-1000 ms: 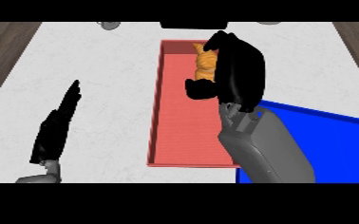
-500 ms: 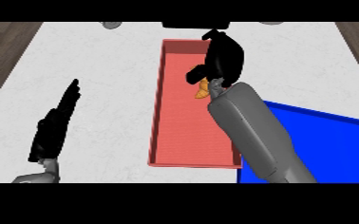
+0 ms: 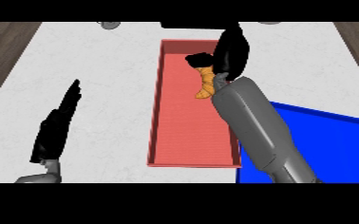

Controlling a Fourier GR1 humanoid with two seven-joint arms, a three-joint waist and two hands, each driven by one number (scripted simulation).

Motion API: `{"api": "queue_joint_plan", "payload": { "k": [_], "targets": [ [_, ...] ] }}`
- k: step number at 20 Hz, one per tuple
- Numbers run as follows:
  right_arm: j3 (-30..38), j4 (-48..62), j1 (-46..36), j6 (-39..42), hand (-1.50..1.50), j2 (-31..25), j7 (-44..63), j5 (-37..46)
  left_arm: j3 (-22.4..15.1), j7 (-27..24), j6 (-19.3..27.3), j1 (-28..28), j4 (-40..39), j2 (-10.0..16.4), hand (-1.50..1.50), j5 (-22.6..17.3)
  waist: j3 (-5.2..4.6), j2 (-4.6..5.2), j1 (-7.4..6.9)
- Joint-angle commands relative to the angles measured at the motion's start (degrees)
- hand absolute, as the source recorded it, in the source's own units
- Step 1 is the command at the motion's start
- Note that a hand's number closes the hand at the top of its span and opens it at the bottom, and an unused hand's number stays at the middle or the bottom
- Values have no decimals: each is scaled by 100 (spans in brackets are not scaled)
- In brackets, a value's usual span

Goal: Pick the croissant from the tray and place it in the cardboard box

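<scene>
The orange croissant (image 3: 205,84) lies in the far half of the long red tray (image 3: 189,137), near its right wall. My right hand (image 3: 231,54) stands over the croissant's far end. Its fingers stretch toward the tray's far end and are not curled round the croissant. Its thumb (image 3: 199,59) sticks out to the left and touches the croissant's top. The hand and grey forearm (image 3: 259,128) hide the croissant's right side. A blue box (image 3: 329,147) shows at the lower right, beside the tray. My left hand (image 3: 57,123) rests open on the counter at the left.
The white counter (image 3: 91,61) spreads round the tray. Dark items sit at the far edge: a small grey one (image 3: 108,25) at the left and a black one (image 3: 193,24) behind the tray. Wooden floor shows at both far corners.
My right hand has moved toward the tray's far end, uncovering more of the croissant. The croissant stays where it was. My left hand has not moved.
</scene>
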State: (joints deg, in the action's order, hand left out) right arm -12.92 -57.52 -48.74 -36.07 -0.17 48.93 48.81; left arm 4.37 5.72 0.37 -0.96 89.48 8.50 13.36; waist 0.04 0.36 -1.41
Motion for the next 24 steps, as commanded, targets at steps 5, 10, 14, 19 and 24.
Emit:
{"api": "queue_joint_plan", "payload": {
  "k": [5, 10, 14, 19, 24],
  "targets": [
    [706, -938, 524, -1612, -150, -10, -776, -572, -122, -85, 181, 231, 98, -142, 0, 183, 6, -34, 125],
    [867, -2517, 1629, -1440, -150, -409, -693, -597, 178, -26, 57, 45, -55, 23, 0, -58, -1, -75, 279],
    [1094, -3869, 2839, -1302, -150, -768, -632, -631, 131, -44, 50, 370, 127, 30, 0, 2, -1, -97, 336],
    [1284, -5654, 4396, -891, -150, -1306, -971, -1527, 57, -235, 117, 344, -50, -111, 0, 40, -1, -71, 300],
    [1794, -7105, 6090, -485, -150, -1862, -1519, -2806, 338, -110, -86, 355, 104, 149, 0, -200, 7, -84, 339]
  ]
}}
